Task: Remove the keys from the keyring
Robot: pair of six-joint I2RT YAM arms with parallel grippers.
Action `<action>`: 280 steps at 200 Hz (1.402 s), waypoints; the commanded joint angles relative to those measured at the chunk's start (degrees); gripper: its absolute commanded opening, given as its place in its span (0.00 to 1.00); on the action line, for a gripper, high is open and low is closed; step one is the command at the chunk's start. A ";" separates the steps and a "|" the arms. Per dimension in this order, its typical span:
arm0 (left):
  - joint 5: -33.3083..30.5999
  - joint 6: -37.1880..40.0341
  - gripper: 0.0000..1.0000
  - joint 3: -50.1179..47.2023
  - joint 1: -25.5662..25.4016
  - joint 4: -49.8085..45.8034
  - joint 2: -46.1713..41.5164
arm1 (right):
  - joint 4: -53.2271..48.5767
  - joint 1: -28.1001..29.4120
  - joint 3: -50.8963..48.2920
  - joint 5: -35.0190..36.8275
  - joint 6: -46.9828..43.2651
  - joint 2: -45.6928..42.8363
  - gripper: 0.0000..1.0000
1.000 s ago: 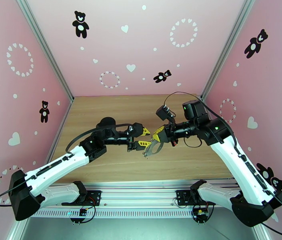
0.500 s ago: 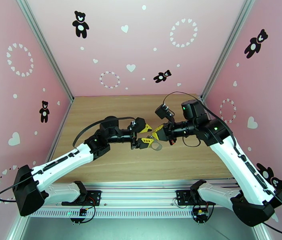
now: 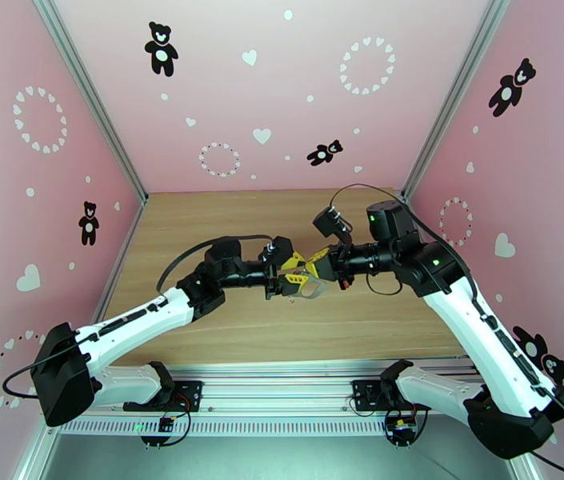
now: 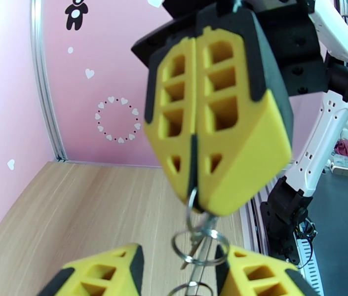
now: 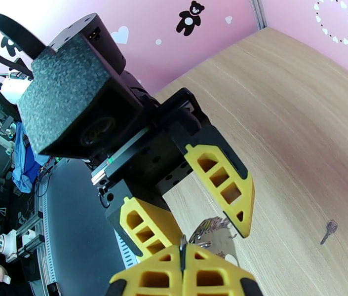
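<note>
Keyring (image 4: 199, 245): hangs long axis downward from right jaws, which are clamped on its top; left jaws apart, flanking its lower rings.

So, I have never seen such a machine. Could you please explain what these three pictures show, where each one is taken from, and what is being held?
These are two robot arms fixed at the near edge of a wooden table. The wide picture comes from a fixed camera above and behind them, so the left arm is on the left and the right arm is on the right. The other two pictures come from a small camera on each wrist, looking along that arm's yellow jaws. The right arm's jaws are shut on the keyring and hold it above the table. The left arm's jaws stand open, one on either side of its hanging end. One small dark key lies loose on the wood.
</note>
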 commanded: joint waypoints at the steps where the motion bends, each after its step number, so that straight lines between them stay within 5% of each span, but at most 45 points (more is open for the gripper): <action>1: -0.76 0.68 0.48 -0.60 -0.94 2.65 0.18 | 2.34 0.28 -0.43 0.22 1.26 -1.17 0.00; 30: -1.19 0.30 0.50 -0.03 -1.40 3.68 1.32 | 2.48 0.32 -0.82 0.49 1.31 -1.25 0.00; 113: -4.39 -0.18 0.25 -1.94 -1.40 6.53 1.46 | 2.42 0.26 -1.75 1.21 1.15 -2.42 0.00; 152: -5.68 0.44 0.32 -2.82 -1.58 8.08 1.21 | 3.68 0.26 -2.38 1.67 1.71 -2.88 0.00; 280: -8.86 0.71 0.13 -2.51 -2.15 11.23 2.57 | 4.24 0.33 -2.91 2.34 1.80 -3.33 0.00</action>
